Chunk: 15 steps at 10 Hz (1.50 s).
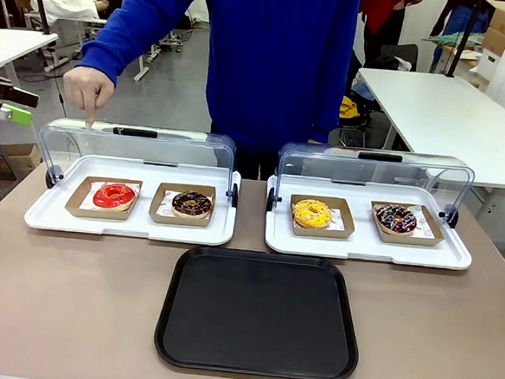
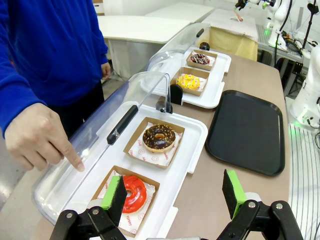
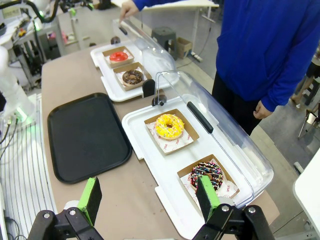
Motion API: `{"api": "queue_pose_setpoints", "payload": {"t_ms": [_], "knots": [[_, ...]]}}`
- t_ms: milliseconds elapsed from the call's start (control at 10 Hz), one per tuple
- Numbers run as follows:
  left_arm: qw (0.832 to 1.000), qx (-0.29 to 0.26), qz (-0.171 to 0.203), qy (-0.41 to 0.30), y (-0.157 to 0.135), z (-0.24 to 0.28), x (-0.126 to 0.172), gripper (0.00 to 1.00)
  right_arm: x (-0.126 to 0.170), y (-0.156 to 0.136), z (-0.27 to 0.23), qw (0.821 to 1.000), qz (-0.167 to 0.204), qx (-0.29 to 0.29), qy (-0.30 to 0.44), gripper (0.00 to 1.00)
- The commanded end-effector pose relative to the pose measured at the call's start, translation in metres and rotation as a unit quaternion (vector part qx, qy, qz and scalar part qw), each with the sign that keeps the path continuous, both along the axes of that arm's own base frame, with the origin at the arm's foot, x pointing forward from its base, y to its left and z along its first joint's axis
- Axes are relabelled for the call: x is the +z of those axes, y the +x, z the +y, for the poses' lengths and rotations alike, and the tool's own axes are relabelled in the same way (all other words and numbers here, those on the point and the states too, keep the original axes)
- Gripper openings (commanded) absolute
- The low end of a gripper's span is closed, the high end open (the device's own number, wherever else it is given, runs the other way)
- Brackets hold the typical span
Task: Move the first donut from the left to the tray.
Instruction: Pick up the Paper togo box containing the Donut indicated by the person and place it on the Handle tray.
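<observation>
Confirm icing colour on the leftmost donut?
Glossy red, leftmost donut; clearest in the front view.

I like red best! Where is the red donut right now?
In the front view, the red donut sits at the left end of the left white display tray, beside the chocolate donut, near the person's pointing hand.

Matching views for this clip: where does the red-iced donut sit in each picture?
Front view: the red donut is mid-left, in the leftmost cardboard tray on the left white display tray.
Left wrist view: the red donut is at bottom centre-left, nearest the camera.
Right wrist view: the red donut is upper left, on the farther white display tray.
Shared landmark: the black tray, beside the display trays.
</observation>
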<state>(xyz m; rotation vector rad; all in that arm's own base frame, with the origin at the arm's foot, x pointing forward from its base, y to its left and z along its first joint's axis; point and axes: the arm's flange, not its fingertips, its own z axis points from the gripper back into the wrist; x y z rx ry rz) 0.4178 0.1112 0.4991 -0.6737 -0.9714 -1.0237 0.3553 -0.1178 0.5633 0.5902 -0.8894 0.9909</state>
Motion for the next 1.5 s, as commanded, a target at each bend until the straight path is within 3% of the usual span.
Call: {"api": "queue_pose_setpoints", "payload": {"t_ms": [0, 1200, 1400], "knots": [[1.000, -0.004, -0.002, -0.003, 0.000, 0.000, 0.000, 1.00, 0.001, 0.003, 0.000, 1.000, -0.014, 0.007, 0.006, 1.00], [1.000, -0.004, -0.002, -0.003, 0.000, 0.000, 0.000, 1.00, 0.001, 0.003, 0.000, 1.000, -0.014, 0.007, 0.006, 1.00], [0.999, 0.002, -0.017, 0.036, 0.008, -0.003, 0.010, 1.00, 0.001, 0.003, 0.000, 1.000, -0.014, 0.007, 0.006, 1.00]]}}
